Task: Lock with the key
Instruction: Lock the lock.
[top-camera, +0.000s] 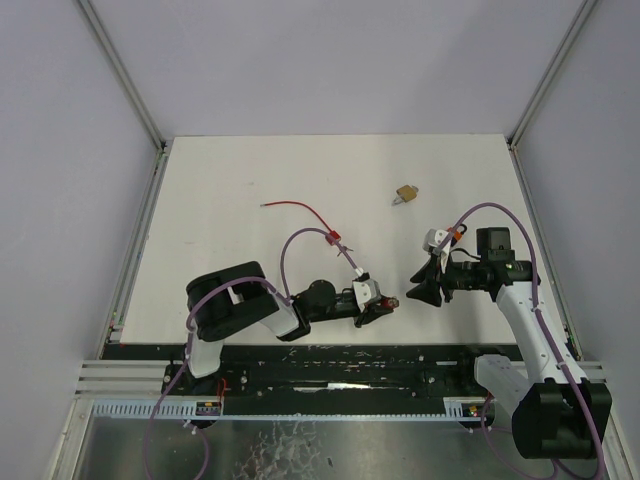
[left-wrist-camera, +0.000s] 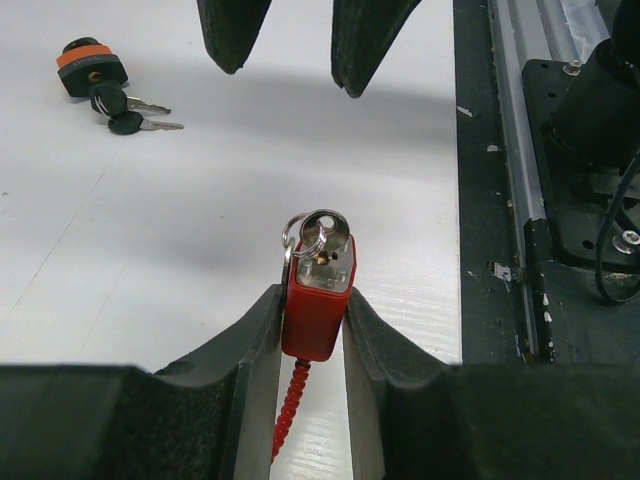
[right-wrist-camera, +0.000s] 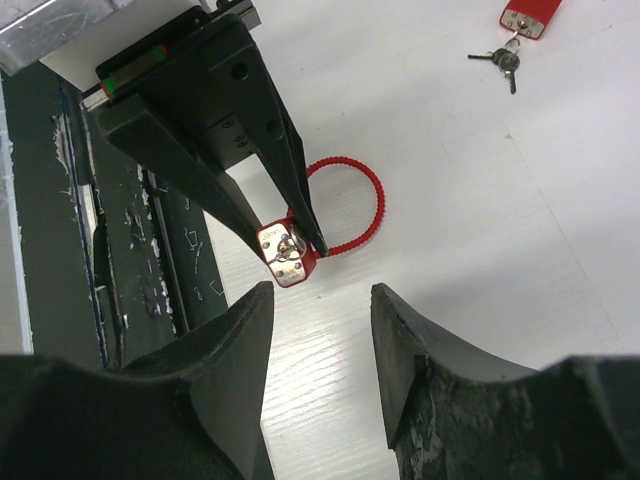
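At the near edge, a dark rail (top-camera: 350, 365) carries both arm bases. Just beyond it the left claw (left-wrist-camera: 313, 298) is clamped on the red body of the lock (left-wrist-camera: 315, 325), keyway end facing outward. The key (left-wrist-camera: 326, 235) sits in the keyway, its bow and ring exposed. A red coiled cable (right-wrist-camera: 365, 200) loops from the lock behind that claw. Whether its end is latched cannot be told.

The right claw (right-wrist-camera: 322, 292) faces the key head-on with its jaws about half apart. It holds nothing, and its tips are just short of the key, not touching.

Judgement: insertion is done, and the step in hand is the approach to grip the key. The next move calls for a short straight advance, with the jaws closing on the flat of the bow rather than the loose ring. A wrist roll about the key's axis follows, while the left claw braces the body against the twist.

Farther out, the table (top-camera: 250, 170) is white and matt. On it lie a second lock (right-wrist-camera: 530, 15), also red, with keys (right-wrist-camera: 500, 62), and a thin red wire (top-camera: 295, 207). A small brass lock (top-camera: 405, 192) lies beyond these. Plain pale walls (top-camera: 330, 60) enclose three sides, with metal posts (top-camera: 125, 75) at the far corners.
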